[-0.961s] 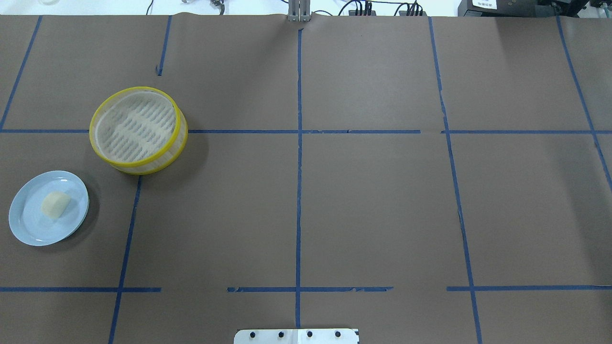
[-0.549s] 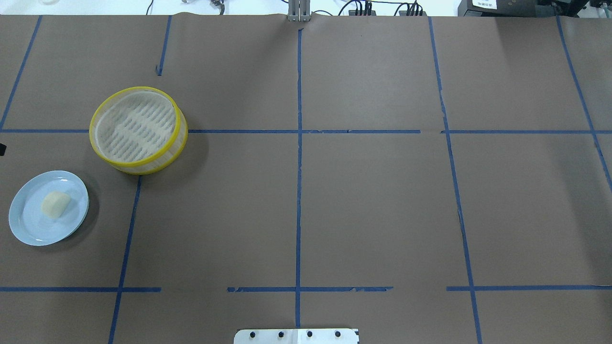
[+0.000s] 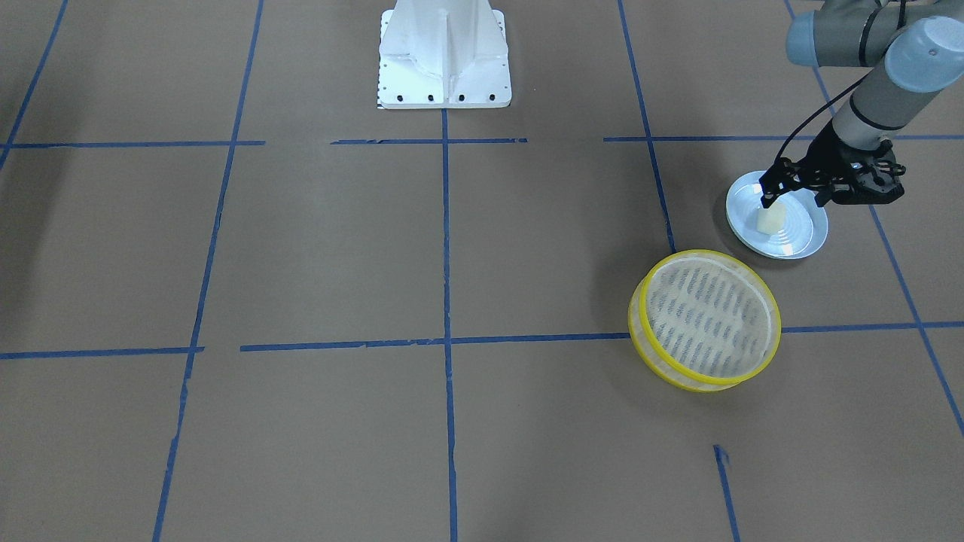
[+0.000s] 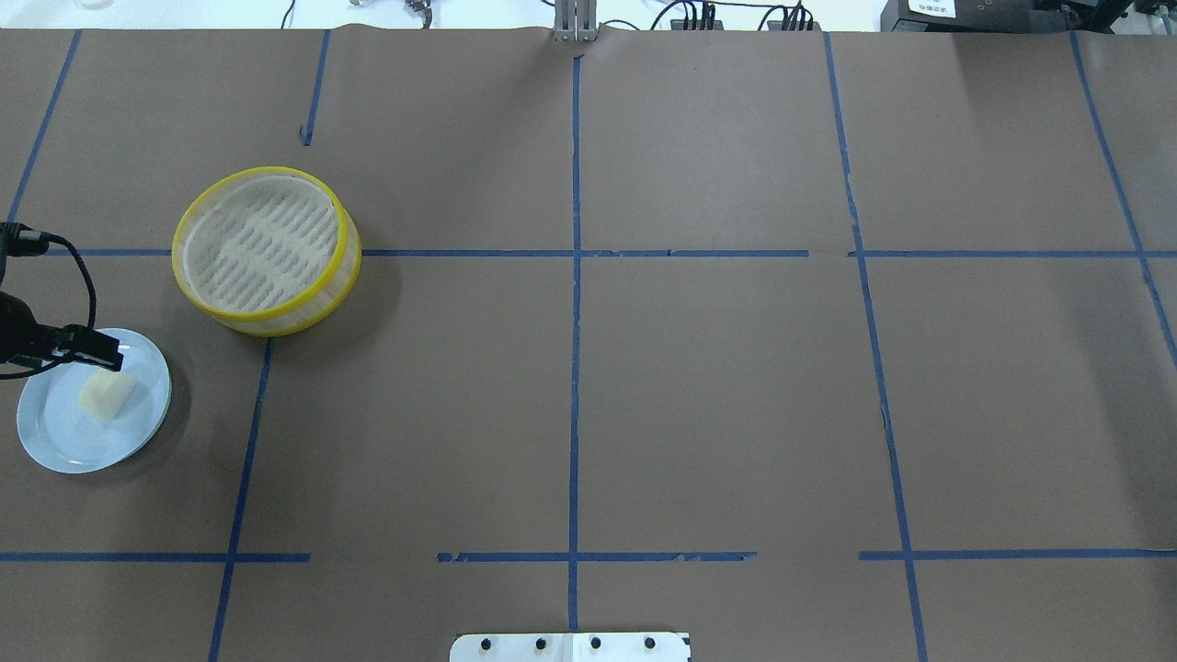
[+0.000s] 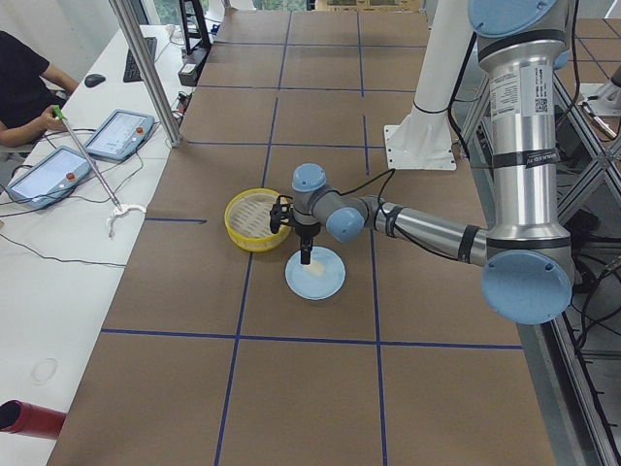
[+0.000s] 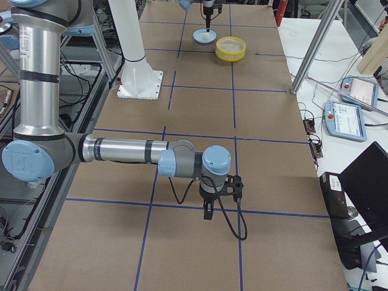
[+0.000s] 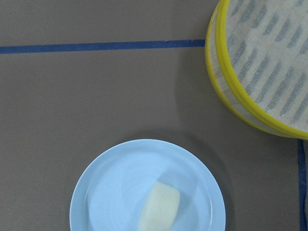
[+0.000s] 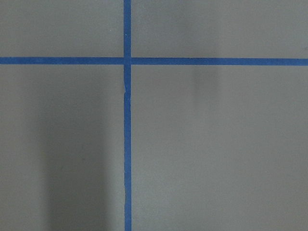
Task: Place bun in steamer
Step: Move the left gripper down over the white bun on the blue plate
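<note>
Bun (image 4: 107,394) lying on pale blue plate (image 4: 55,439), untouched, near steamer (image 4: 266,249) on worktop (image 4: 699,386). Left hand (image 3: 768,196) hovering over plate above bun; fingers apart or together, cannot tell. Right hand (image 6: 208,211) far off over bare paper; state unclear.

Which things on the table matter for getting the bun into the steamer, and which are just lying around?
For the job:
- bun, lying on the plate
- steamer, empty, beside the plate
- left gripper, above the bun
- pale blue plate, which holds the bun

Just there:
- blue tape lines on the brown table cover
- white robot base
- right arm, far from the bun
</note>
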`<action>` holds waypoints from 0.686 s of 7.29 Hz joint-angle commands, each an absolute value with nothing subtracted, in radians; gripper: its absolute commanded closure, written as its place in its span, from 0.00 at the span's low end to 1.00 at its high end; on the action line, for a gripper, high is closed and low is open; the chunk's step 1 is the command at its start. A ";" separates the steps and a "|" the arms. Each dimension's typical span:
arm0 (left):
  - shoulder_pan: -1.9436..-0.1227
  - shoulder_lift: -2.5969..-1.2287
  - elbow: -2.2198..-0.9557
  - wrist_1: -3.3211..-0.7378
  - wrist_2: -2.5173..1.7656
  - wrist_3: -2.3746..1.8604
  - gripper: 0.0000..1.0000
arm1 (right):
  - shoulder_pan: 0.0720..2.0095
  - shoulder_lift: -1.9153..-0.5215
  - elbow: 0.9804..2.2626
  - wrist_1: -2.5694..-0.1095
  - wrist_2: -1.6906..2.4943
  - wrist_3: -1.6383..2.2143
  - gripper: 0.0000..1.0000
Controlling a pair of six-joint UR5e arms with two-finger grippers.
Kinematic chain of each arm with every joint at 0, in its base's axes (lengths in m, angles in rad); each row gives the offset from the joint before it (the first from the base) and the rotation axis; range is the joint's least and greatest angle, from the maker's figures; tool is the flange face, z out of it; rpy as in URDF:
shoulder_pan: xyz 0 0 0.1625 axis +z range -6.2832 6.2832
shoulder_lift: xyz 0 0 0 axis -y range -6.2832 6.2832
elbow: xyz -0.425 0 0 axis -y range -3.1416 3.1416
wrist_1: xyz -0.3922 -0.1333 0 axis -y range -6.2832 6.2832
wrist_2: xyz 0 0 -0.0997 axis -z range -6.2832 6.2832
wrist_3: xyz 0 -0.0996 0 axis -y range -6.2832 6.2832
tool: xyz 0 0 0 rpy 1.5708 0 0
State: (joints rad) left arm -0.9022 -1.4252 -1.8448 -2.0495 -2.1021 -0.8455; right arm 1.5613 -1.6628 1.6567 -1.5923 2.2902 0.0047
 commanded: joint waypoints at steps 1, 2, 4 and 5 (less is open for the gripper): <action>-0.881 -1.373 -1.795 -2.196 -2.083 -0.870 0.00 | 1.562 -1.663 1.657 -1.592 2.290 0.005 0.00; -0.868 -1.373 -1.781 -2.198 -2.083 -0.870 0.00 | 1.560 -1.663 1.657 -1.592 2.290 0.005 0.00; -0.847 -1.382 -1.760 -2.198 -2.082 -0.868 0.00 | 1.560 -1.663 1.657 -1.592 2.290 0.005 0.00; -0.830 -1.396 -1.747 -2.198 -2.083 -0.870 0.00 | 1.562 -1.663 1.657 -1.592 2.290 0.005 0.00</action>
